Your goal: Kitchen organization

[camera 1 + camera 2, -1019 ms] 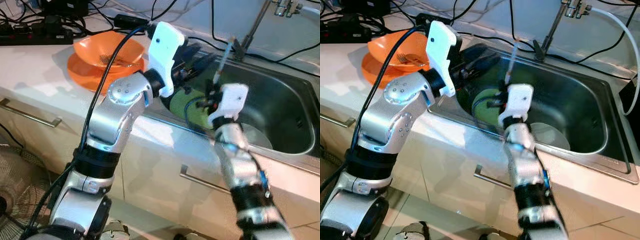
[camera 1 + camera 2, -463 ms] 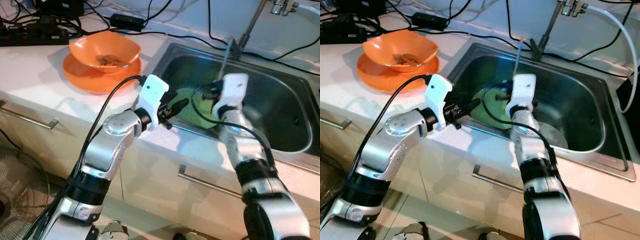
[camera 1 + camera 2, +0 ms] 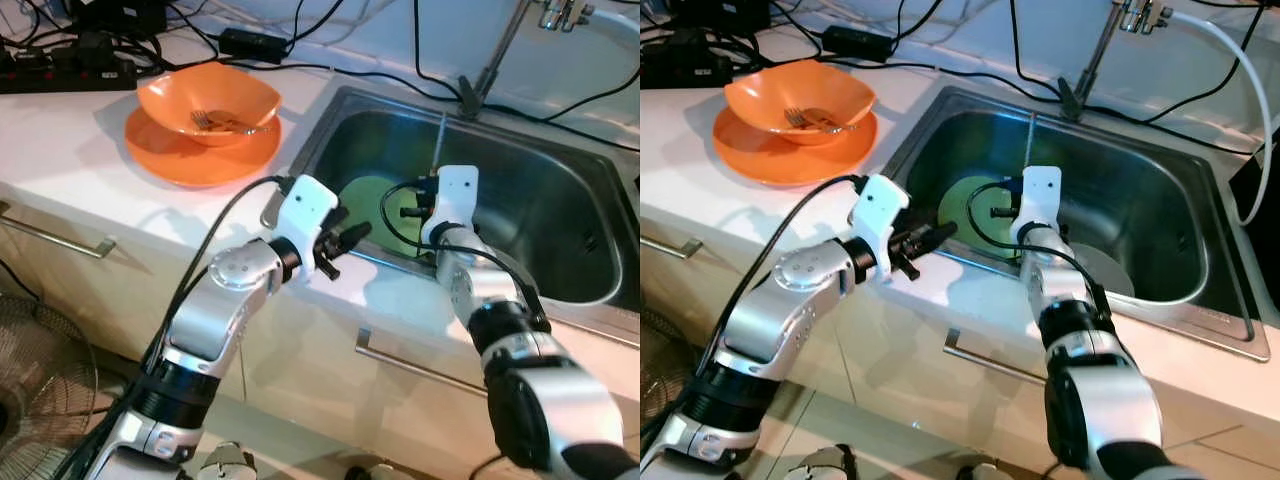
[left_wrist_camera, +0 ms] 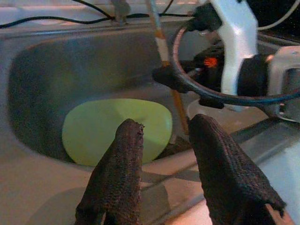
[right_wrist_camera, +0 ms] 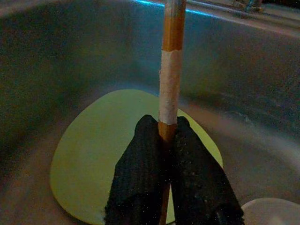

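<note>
The right gripper (image 5: 166,140) pinches a thin stick (image 5: 171,70) (perhaps a chopstick) upright over the green plate (image 3: 975,215) at the sink's (image 3: 1200,190) nine o'clock. The left gripper (image 4: 161,159), fingers parted and empty, waits at the rim. Lower the stick into the sink and let go.

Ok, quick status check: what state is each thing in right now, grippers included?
Right gripper: shut on the chopstick, over the sink.
Chopstick: held upright.
Left gripper: open, empty, at the sink's front edge.
Green plate: lying flat in the sink.
White plate: lying in the sink.
Orange bowl: upright on the orange plate, fork inside.
Sink: no water visible.
</note>
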Controlling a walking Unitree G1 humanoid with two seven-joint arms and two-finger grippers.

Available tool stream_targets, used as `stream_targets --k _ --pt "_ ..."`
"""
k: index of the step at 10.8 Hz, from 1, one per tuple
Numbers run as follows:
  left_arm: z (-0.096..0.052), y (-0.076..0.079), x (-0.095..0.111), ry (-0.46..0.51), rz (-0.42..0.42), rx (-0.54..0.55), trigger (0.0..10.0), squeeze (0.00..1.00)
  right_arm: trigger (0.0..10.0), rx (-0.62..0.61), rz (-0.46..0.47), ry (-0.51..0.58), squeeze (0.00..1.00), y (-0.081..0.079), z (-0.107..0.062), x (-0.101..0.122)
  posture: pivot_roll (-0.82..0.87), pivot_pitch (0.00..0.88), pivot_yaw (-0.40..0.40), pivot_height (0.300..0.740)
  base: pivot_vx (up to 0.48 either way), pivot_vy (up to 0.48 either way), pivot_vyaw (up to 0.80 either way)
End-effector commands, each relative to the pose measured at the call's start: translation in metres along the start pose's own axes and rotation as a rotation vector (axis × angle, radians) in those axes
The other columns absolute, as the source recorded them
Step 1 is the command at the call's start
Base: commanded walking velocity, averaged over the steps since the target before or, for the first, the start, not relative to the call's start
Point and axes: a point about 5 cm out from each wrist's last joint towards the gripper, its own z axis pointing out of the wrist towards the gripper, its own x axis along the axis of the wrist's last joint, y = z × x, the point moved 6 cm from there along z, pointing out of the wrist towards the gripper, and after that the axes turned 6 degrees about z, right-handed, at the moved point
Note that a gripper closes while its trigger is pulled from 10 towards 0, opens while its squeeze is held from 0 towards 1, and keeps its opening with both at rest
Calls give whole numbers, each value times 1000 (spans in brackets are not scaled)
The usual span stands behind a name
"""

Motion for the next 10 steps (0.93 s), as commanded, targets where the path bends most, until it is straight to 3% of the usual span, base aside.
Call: stream_targets --k 1,3,4,6,7,10 --pt "0 5 2 2 9 -6 10000 0 10000 -9 6 -26 1000 6 0 -7 102 73 -131 740 0 0 0" --pt "-1 5 0 -4 9 -7 10000 0 10000 -8 0 -24 1000 5 1 -7 99 72 -132 740 0 0 0" --pt "-1 7 -1 -6 8 -11 10000 0 10000 -3 -10 -16 0 4 1 -5 98 70 -133 740 0 0 0" --pt "-1 10 -1 -6 7 -17 10000 0 10000 1 -12 6 0 3 2 1 97 63 -134 740 0 0 0" --pt "-1 8 1 5 20 0 10000 0 10000 10 -26 68 0 0 2 14 97 62 -133 740 0 0 0" --pt "-2 -15 14 46 169 148 10000 0 10000 149 9 386 0 -31 -17 79 85 54 -133 740 0 0 0"
